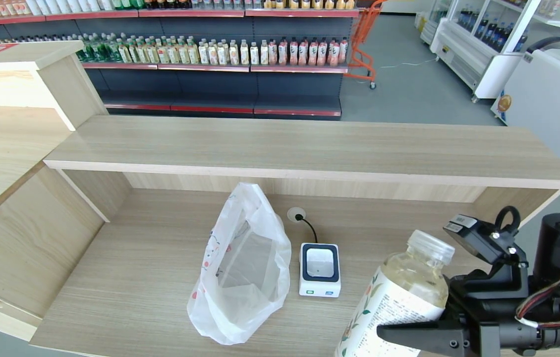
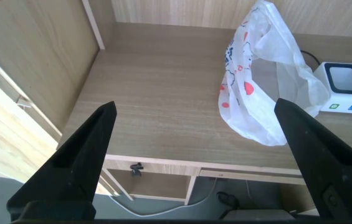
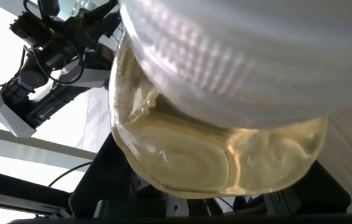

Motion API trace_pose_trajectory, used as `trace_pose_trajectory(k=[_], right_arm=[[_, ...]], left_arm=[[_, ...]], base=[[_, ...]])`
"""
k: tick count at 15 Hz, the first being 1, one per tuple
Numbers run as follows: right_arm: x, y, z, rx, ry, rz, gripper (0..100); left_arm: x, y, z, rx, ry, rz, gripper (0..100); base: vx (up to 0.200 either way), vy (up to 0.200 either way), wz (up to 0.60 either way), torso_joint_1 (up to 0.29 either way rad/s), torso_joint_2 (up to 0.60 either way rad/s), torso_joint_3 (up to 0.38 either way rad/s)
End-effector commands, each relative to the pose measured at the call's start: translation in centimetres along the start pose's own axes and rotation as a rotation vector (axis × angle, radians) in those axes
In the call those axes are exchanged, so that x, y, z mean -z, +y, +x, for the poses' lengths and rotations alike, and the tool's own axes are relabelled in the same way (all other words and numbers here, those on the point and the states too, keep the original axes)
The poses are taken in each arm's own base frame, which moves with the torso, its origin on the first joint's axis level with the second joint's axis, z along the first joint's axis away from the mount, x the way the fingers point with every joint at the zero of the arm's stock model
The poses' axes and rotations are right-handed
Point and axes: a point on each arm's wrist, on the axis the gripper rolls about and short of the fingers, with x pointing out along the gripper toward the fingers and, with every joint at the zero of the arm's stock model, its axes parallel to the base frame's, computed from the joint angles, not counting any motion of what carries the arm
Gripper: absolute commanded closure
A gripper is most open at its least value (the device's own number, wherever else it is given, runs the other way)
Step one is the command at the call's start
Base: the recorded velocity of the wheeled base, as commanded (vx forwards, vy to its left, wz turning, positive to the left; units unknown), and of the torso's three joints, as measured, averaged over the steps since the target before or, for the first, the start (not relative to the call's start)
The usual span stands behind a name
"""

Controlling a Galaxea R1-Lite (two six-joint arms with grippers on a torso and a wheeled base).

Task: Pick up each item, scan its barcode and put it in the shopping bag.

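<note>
A clear bottle [image 1: 404, 292] of pale yellow drink, with a translucent white cap and a white flowered label, hangs tilted at the lower right, cap end up. My right gripper [image 1: 406, 322] is shut on its labelled body; one black finger crosses the front. Close up, the bottle [image 3: 225, 143] shows its cap and shoulder. The white barcode scanner [image 1: 319, 268] sits on the desk left of the bottle, window facing up. A white plastic shopping bag [image 1: 240, 267] stands open beside the scanner. My left gripper [image 2: 194, 168] hangs open over the desk's front edge, with the bag [image 2: 256, 87] and scanner [image 2: 345, 87] beyond it.
The wooden desk [image 1: 136, 277] is walled on the left and back, with a raised counter [image 1: 309, 144] above the back wall. The scanner's cable runs into a hole [image 1: 296, 214] behind it. Shelves of bottles [image 1: 210, 52] and freezers stand farther off.
</note>
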Motion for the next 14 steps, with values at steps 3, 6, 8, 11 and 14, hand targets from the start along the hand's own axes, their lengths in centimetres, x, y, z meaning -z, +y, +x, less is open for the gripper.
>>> trace_pose_trajectory(k=[3, 6, 8, 11, 14], right_arm=[[-0.1, 0.1, -0.2, 0.002, -0.008, -0.008, 100], [-0.2, 0.2, -0.2, 0.003, -0.012, -0.013, 100], [-0.3, 0.2, -0.3, 0.011, -0.018, -0.018, 100], [-0.8, 0.3, -0.7, 0.12, -0.061, -0.131, 100], [-1.7, -1.8, -4.3, 0.578, -0.094, -0.462, 100]], left_arm=[[0.0, 0.0, 0.0, 0.0, -0.001, -0.001, 0], [0.0, 0.0, 0.0, 0.0, -0.001, -0.001, 0], [0.0, 0.0, 0.0, 0.0, -0.001, -0.001, 0], [0.0, 0.0, 0.0, 0.0, -0.001, -0.001, 0], [0.0, 0.0, 0.0, 0.0, -0.001, -0.001, 0]], base=[[0.0, 0.0, 0.0, 0.0, 0.0, 0.0], [0.0, 0.0, 0.0, 0.0, 0.0, 0.0], [0.0, 0.0, 0.0, 0.0, 0.0, 0.0], [0.0, 0.0, 0.0, 0.0, 0.0, 0.0], [0.0, 0.0, 0.0, 0.0, 0.0, 0.0]])
